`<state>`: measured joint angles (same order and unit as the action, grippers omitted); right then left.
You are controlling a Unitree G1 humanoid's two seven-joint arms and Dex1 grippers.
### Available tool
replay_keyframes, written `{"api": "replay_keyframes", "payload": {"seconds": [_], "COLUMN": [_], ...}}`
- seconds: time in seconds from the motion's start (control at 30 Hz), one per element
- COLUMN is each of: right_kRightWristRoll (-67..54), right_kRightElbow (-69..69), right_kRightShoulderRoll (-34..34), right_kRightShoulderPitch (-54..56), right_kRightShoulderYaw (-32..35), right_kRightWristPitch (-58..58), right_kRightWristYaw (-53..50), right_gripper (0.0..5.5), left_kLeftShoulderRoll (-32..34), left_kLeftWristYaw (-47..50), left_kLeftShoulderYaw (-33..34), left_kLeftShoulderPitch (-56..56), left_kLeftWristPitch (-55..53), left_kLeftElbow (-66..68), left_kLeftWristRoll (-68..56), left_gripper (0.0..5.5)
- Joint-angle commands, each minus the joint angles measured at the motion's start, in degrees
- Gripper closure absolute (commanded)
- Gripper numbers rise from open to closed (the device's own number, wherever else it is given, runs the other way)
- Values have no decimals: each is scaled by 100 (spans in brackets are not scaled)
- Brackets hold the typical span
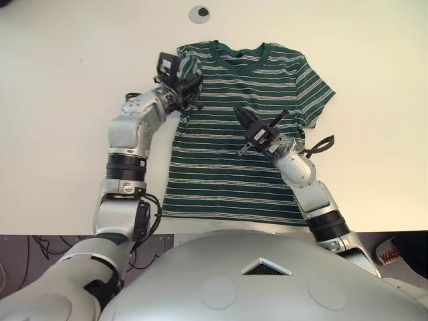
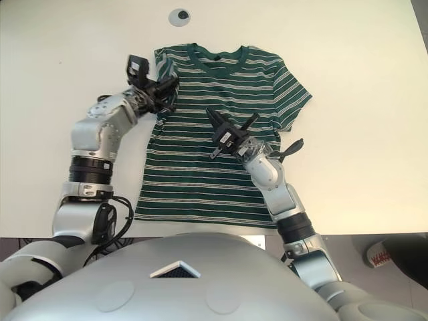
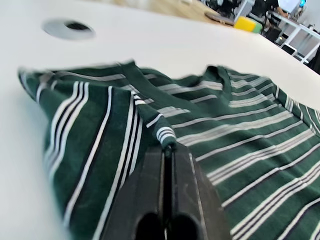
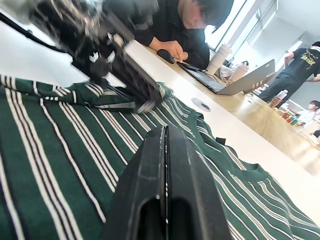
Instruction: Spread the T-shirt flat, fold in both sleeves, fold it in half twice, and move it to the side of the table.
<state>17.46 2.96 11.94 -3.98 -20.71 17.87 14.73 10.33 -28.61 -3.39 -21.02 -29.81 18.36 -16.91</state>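
Note:
A dark green T-shirt (image 1: 234, 154) with white stripes lies face up on the white table (image 1: 60, 134), collar away from me. My left gripper (image 1: 190, 87) is shut on the hem of the shirt's right sleeve (image 3: 100, 125), which is lifted and folded inward over the shoulder. The pinched hem sits right at the fingertips (image 3: 167, 145). The shirt's left sleeve (image 1: 315, 95) lies spread out flat. Over the middle of the chest hovers my right gripper (image 1: 239, 112), shut with nothing in it, its closed fingers (image 4: 164, 150) pointing toward the right sleeve.
A round grey cable hole (image 1: 198, 13) sits in the table just beyond the collar. Bare tabletop stretches to both sides of the shirt. The table's front edge (image 1: 40, 234) runs just below the shirt's hem.

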Motion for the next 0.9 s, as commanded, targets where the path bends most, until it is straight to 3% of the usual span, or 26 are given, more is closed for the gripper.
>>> {"api": "replay_keyframes", "payload": {"seconds": [0.03, 0.27, 0.47, 0.67, 0.9], "right_kRightWristRoll": [-103, -1343, -2548, -2916, -3157], "right_kRightElbow": [96, 80, 559, 1719, 2090], "right_kRightShoulderRoll": [-59, -346, -74, 625, 697], "right_kRightShoulderPitch": [118, 413, 939, 1229, 1140], "right_kRightShoulderYaw": [87, 1105, 2601, 3558, 3495], "right_kRightWristPitch": [-167, -899, -1951, -2581, -2953], "right_kRightWristYaw": [-26, -163, -399, -284, 536], "right_gripper": [550, 550, 454, 364, 364], "left_kLeftShoulderRoll": [-152, -107, -155, -195, -206], "left_kLeftWristYaw": [56, -6, -45, -273, -389], "left_kLeftShoulderYaw": [-286, -419, -333, -96, -62], "left_kLeftShoulderPitch": [-19, 22, 168, 516, 959], "left_kLeftWristPitch": [31, 398, 1065, 1676, 2705], "left_kLeftElbow": [246, 778, 913, 513, -196], "left_kLeftWristRoll": [290, 612, 641, 394, 429], "left_gripper": [548, 439, 358, 354, 354]}}
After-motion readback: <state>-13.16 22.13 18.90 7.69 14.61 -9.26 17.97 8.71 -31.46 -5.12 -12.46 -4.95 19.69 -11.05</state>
